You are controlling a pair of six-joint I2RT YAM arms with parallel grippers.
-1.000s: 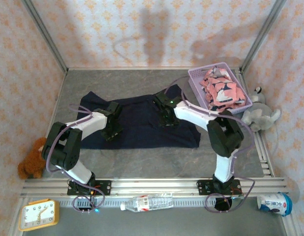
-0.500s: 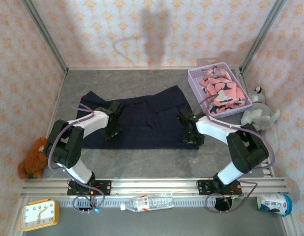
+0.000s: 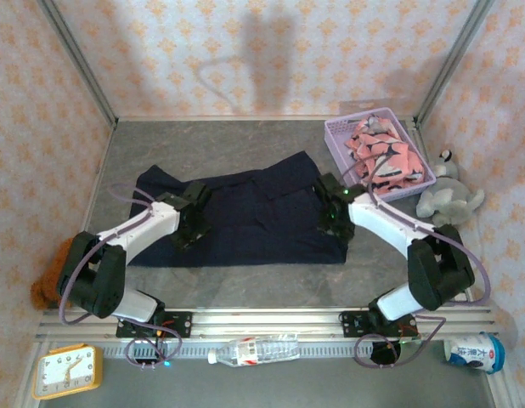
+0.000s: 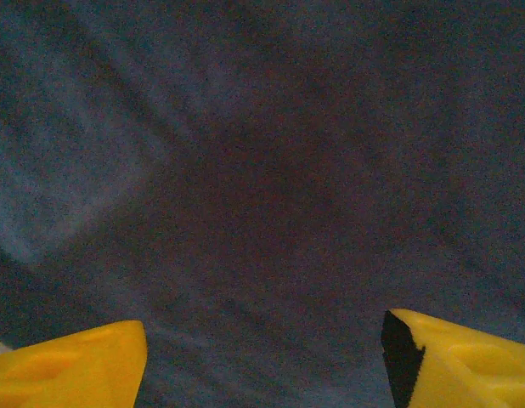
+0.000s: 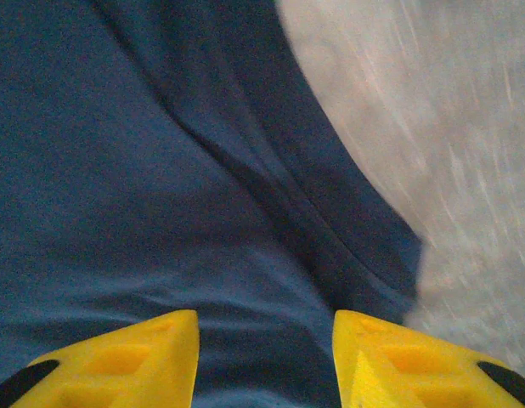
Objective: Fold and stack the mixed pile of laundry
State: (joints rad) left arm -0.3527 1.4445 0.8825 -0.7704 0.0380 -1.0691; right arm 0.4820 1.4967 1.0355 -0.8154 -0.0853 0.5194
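Grey desk (image 3: 160, 144), patterned wallpaper all round, and the navy cloth (image 3: 245, 217) is spread mostly flat right under both claws.

The left claw (image 3: 189, 231) hangs low over the cloth's left half. On its wrist cam the yellow fingers (image 4: 67, 365) sit wide apart with only navy fabric below them, so it's released and holding nothing.

The right claw (image 3: 332, 223) is over the cloth's right end and is let go too. Its fingers (image 5: 110, 365) are parted, with flat cloth showing in the gap. A crease runs away from that gap, and just off the right finger the cloth ends in a corner, with bare desk beyond it.

My read on why they sit like this: one claw near each end sets up a symmetric pinch, so the cloth can be lifted and folded over evenly instead of dragged from one side. The right one being so close to the edge makes sense, since that's where there's something to grab. That crease might bunch up if it gets pinched as is.

The pink shark cloth (image 3: 383, 157) is crumpled in the basket (image 3: 335, 140), beyond the right claw and off to its right, well apart from the left one. It's probably parked there until the navy one is folded, so it looks untouched. A grey plush (image 3: 449, 200) sits just past the basket and isn't laundry.
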